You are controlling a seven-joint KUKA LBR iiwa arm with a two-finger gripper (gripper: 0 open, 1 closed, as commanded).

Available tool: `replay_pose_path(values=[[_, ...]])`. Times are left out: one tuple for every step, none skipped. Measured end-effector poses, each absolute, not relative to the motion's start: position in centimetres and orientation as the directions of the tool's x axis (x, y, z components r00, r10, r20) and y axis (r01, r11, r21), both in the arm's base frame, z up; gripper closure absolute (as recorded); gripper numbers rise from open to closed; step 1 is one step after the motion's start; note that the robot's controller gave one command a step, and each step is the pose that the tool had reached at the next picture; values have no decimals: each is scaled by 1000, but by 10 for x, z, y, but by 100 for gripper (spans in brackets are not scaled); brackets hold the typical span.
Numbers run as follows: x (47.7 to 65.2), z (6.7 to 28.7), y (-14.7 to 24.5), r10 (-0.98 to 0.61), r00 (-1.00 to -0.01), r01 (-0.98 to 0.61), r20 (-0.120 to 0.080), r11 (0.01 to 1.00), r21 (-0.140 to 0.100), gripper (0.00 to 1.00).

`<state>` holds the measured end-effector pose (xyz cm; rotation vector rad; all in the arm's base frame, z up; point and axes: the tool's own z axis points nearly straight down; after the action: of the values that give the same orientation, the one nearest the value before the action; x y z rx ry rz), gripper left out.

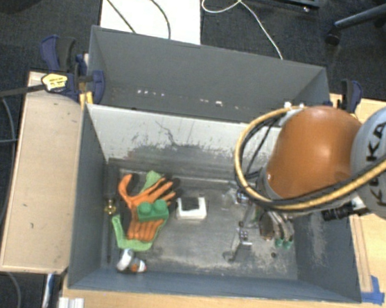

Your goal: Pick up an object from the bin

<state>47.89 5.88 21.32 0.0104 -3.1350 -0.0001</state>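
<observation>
My gripper (244, 241) hangs low over the bare bin floor, right of the middle, below the orange wrist cover. Nothing shows in it. A small white block (192, 209) lies on the floor to its left, a short gap away. A tiny green thing (284, 244) sits just to the gripper's right; whether it lies loose on the floor I cannot tell.
An orange and black glove with green pieces (146, 205) on and around it lies at the bin's left side. A flat green piece (125, 237) and a small white and orange thing (130, 264) lie at its near end. The arm and its cables cover the bin's right part.
</observation>
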Motion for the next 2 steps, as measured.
replay_pose_path(values=[[481, 217, 58, -2, -1000, -2, -2, 1000, 1, 0], [566, 82, 105, -120, -993, -120, -4, 993, 2, 0]])
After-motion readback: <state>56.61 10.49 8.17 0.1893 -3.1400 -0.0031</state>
